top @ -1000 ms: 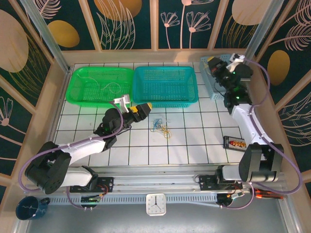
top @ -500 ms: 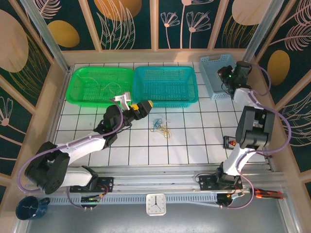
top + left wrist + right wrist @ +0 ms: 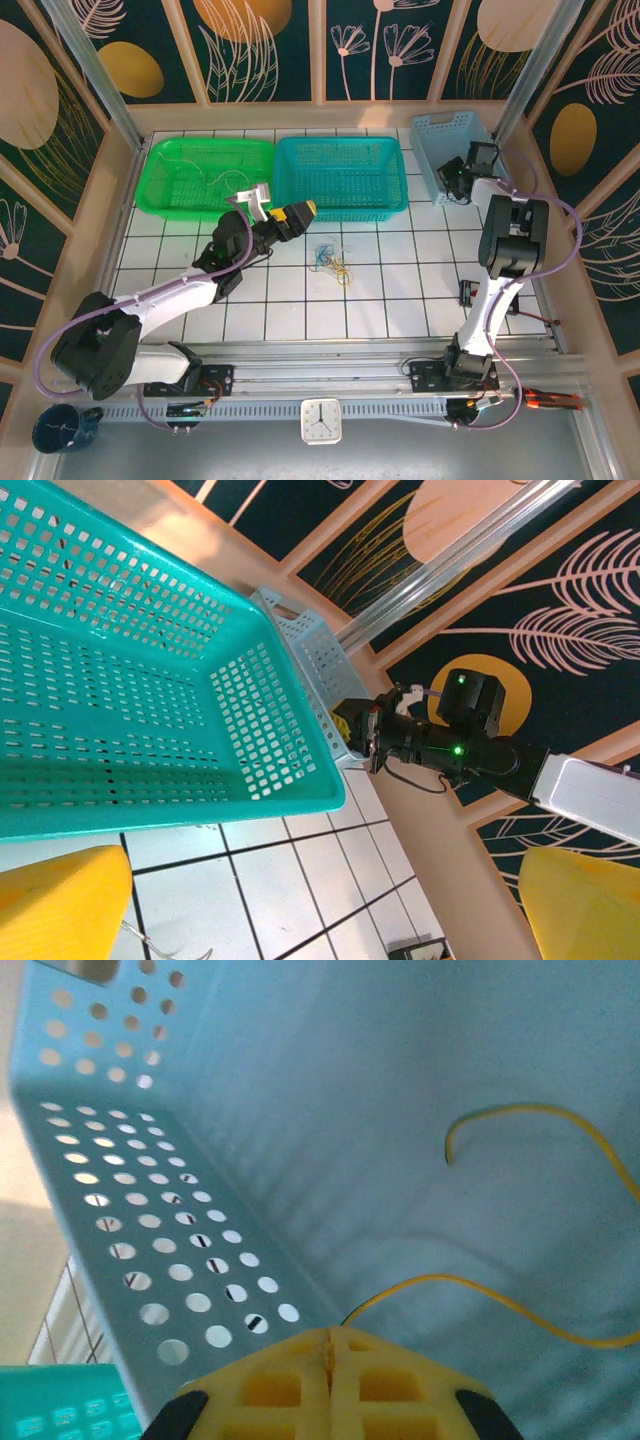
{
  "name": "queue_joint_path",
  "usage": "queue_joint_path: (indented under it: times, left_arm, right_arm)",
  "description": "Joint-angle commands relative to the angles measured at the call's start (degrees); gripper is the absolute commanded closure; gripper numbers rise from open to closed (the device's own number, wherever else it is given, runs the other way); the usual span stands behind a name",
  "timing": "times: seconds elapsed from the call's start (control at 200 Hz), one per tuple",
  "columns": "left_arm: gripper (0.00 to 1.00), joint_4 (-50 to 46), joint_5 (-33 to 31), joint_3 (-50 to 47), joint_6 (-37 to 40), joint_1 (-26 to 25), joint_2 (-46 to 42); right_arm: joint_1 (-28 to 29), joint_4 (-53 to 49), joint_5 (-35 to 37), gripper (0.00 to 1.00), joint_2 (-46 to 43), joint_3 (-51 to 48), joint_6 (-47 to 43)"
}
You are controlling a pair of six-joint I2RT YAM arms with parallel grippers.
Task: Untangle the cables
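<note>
The cables (image 3: 332, 262), thread-thin flexible wires in blue, yellow and cream, lie mostly as one small knotted bundle at the middle of the white tiled table (image 3: 400, 300), just at 6 o'clock of the teal perforated plastic basket (image 3: 340, 143).

One cream-white cable (image 3: 228, 181) lies curled in the green perforated plastic basket (image 3: 152, 165) at 10 o'clock of the bundle.

The pale blue perforated plastic basket (image 3: 428, 140) sits at 2 o'clock, and the right gripper (image 3: 452, 182) reaches into it. In the right wrist view its yellow fingers (image 3: 270, 1385) are pressed together with no gap. A thin yellow cable (image 3: 480, 1290) runs out from the top of their seam across the basket floor, so it looks pinched there and about to be dropped off.

The left gripper (image 3: 285, 216) hovers at 10 o'clock of the bundle, close to the near rim of the teal basket. Its yellow pads (image 3: 60, 905) are spread fully wide and have nothing between them.

My judgement is that the task is partly done. Two wires seem to be separated out, one per basket, and the teal basket looks unused. The bundle on the tiles is the bulk of what is left: at least a blue strand and some yellow ones are looped together, though how many I cannot tell.
</note>
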Motion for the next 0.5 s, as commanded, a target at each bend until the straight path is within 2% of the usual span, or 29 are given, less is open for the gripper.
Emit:
queue_joint_path:
  times: [0.0,0.24,0.495]
  left_arm:
    - [0.01,1.1,0.9,1.5,0.8,-0.3,0.0]
    - [0.01,1.7,1.0,1.3,0.5,-0.3,0.2]
    - [0.01,1.7,1.0,1.2,0.5,-0.3,0.1]
  right_arm:
    - [1.3,-1.1,1.2,1.0,-2.1,-3.0,-1.5]
    - [3.6,-1.4,0.7,1.0,-8.3,-10.4,-1.1]
    - [7.3,1.7,0.1,1.0,-17.6,-22.5,1.6]
